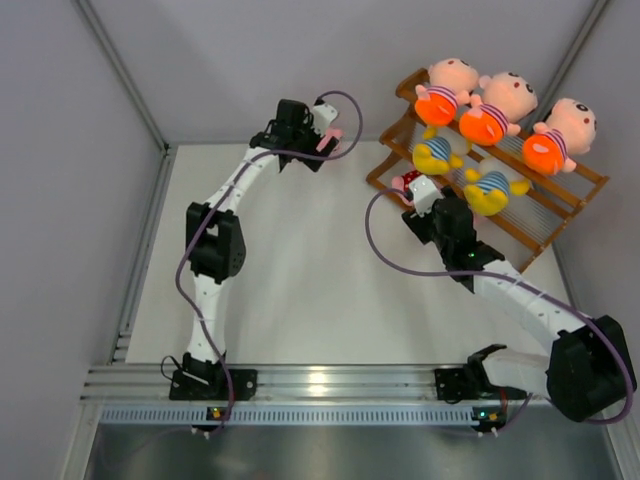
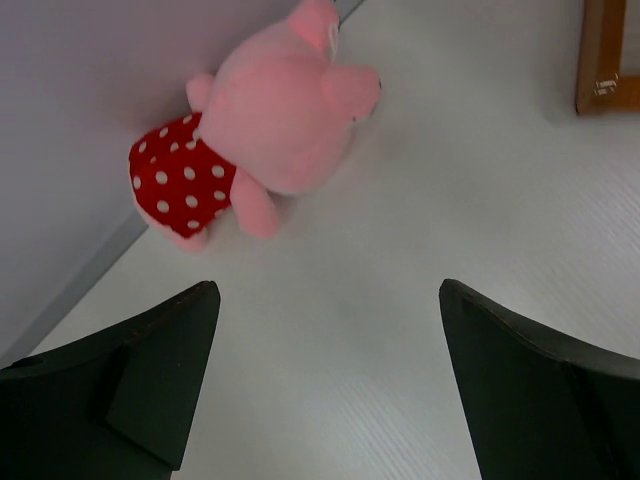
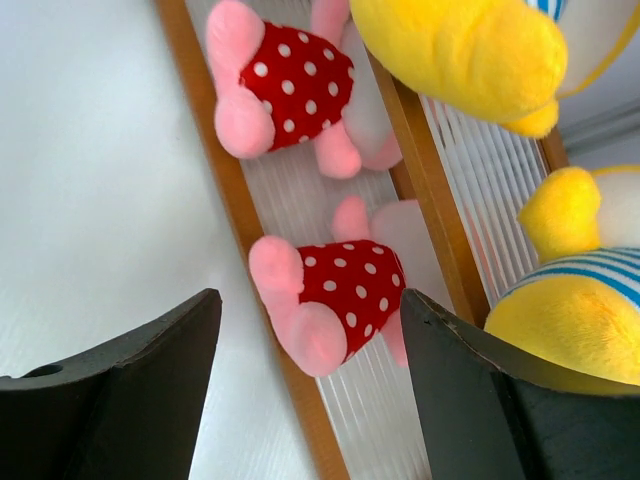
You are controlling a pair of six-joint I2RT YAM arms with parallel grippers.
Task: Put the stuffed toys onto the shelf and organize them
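Lying left of the shelf (image 3: 228,190), a pink doll (image 2: 280,120) could be shoved away by the spread left claw (image 2: 330,300); shelved dolls (image 3: 335,290) could be dislodged by the spread right claw (image 3: 310,295).

White tabletop (image 1: 300,300) enclosed by pale grey walls (image 1: 200,50).

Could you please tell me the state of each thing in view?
Peach dolls: three, on shelf, top tier.
Yellow dolls: two, on middle tier.
Shelved pink dolls: two, on bottom tier.
Loose pink doll: on table, by wall.
Left end effector: open, empty.
Right end effector: open, empty.
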